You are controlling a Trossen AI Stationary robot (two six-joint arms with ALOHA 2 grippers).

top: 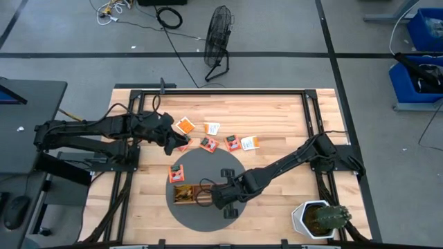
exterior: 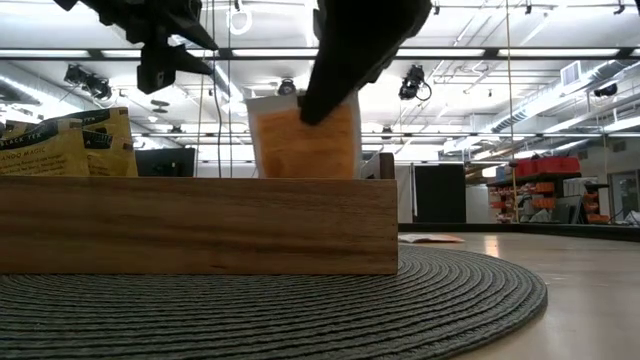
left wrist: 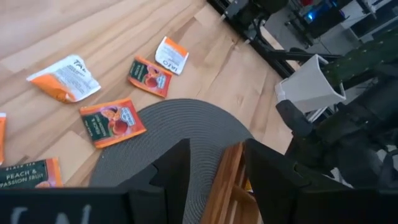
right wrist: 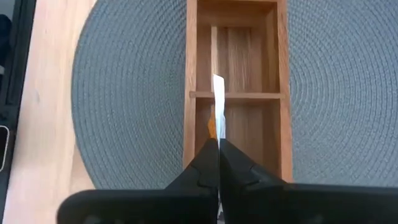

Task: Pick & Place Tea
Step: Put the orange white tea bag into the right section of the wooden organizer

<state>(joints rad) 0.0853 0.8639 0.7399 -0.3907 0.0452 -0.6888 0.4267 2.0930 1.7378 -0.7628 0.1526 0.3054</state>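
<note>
Pale smooth planked wood surface [top: 277, 111], grey ribbed woven round mat [exterior: 300, 310], smooth brown wooden tray [exterior: 200, 225], thin paper tea sachets [left wrist: 112, 121], matt black right pincer [right wrist: 218, 144], glossy white plant pot [top: 304, 218]

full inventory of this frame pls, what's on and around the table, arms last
Loose tea sachets: six, orange, red and white, on bare wood beyond the mat.
Mat sachet: one, orange, on the mat beside the tray.
Held sachet: one, white and orange, edge-on above the tray.
Yellow sachets: at least two, standing in the tray's end compartment.
Wooden tray: one, brown, on the mat.
Round mat: one, grey, table centre.
Potted cactus: one, green in white pot, table corner.
Fan: one, black, on the floor.
Left claw: open, above the loose sachets.
Right claw: shut on the held sachet.
</note>
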